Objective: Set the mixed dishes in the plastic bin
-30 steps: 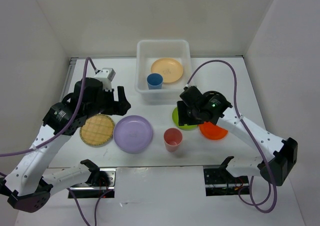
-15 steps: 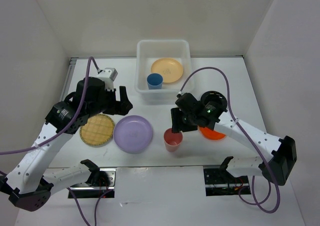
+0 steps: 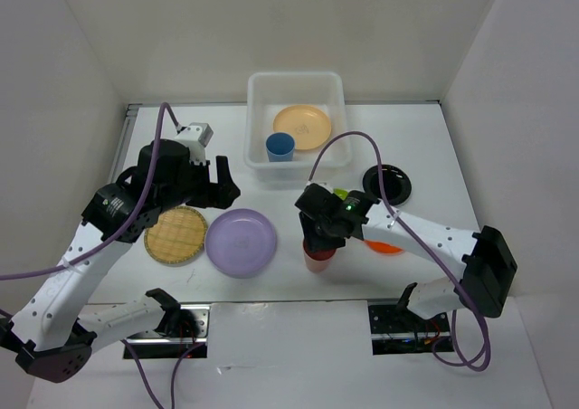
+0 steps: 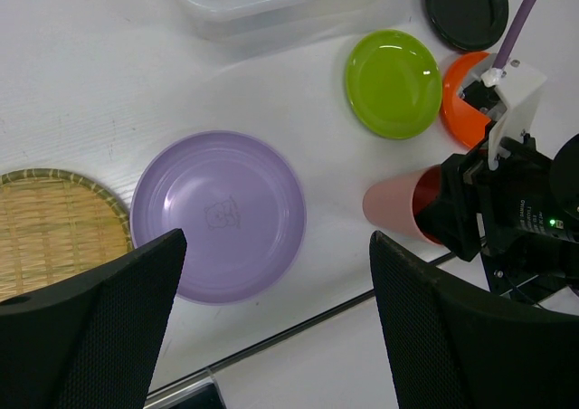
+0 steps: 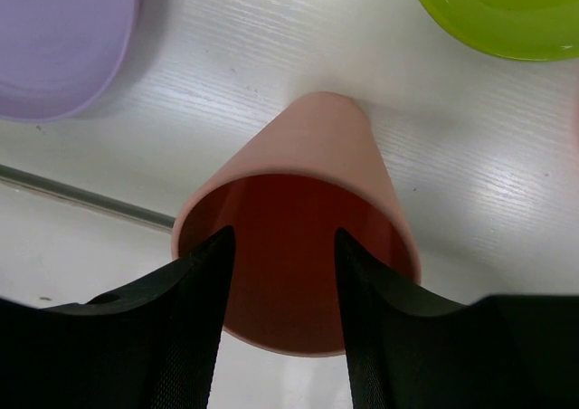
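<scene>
In the lower middle of the top view, the right pincer has swung off the plates and down to the pink cup. Its fingers are parted over the smooth, tapered cup's mouth and do not look clamped on it, so this cup is probably the next thing to go into the bin. To the left, the left pincer hangs spread and empty above the glossy lavender plate, beside the woven bamboo plate. Higher up the bench, the translucent, round-cornered plastic bin already holds the blue cup and the peach plate.
</scene>
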